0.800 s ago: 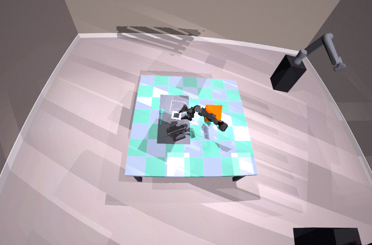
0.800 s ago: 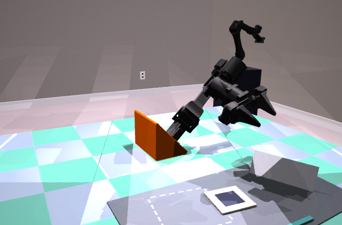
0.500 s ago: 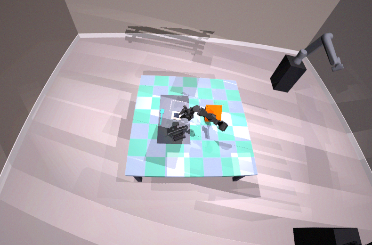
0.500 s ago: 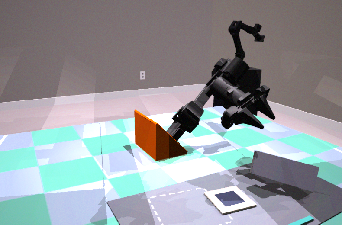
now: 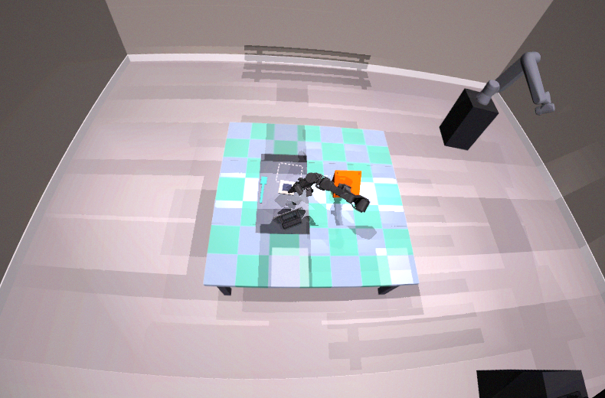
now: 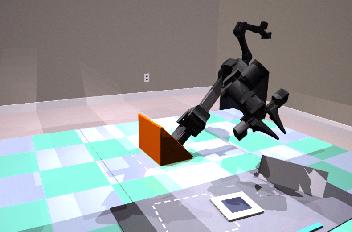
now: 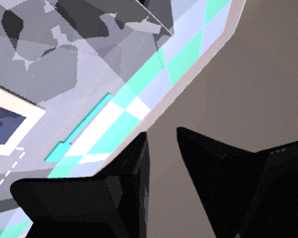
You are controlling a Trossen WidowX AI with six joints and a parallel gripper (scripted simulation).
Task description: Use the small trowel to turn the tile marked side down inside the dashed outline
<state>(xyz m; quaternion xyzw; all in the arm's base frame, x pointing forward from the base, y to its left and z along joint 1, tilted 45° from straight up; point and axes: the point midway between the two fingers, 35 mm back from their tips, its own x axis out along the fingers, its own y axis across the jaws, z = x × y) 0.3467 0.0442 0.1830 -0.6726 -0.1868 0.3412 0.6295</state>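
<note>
The white tile (image 5: pixel 282 187) (image 6: pixel 236 204) (image 7: pixel 4 128) lies flat on the grey mat (image 5: pixel 266 220) (image 6: pixel 124 216), its dark-blue marked square up. It overlaps one side of the dashed outline (image 6: pixel 159 219) and lies mostly outside it. The turquoise trowel (image 5: pixel 262 190) (image 6: pixel 311 227) (image 7: pixel 86 118) lies flat along the mat's edge, away from the tile; the exterior view shows only part of it. My gripper (image 6: pixel 281 136) (image 7: pixel 161 135) is partly open and empty, with a narrow gap between the fingertips. It hangs in the air above the mat area, touching neither tile nor trowel.
A grey upright panel (image 6: pixel 294 175) stands on the mat on the tile's other side from the outline. An orange wedge (image 5: pixel 352 179) (image 6: pixel 149 139) stands beside my arm's base on the checkered table (image 5: pixel 251 269). Another arm (image 5: pixel 531 79) stands on a black pedestal off the table.
</note>
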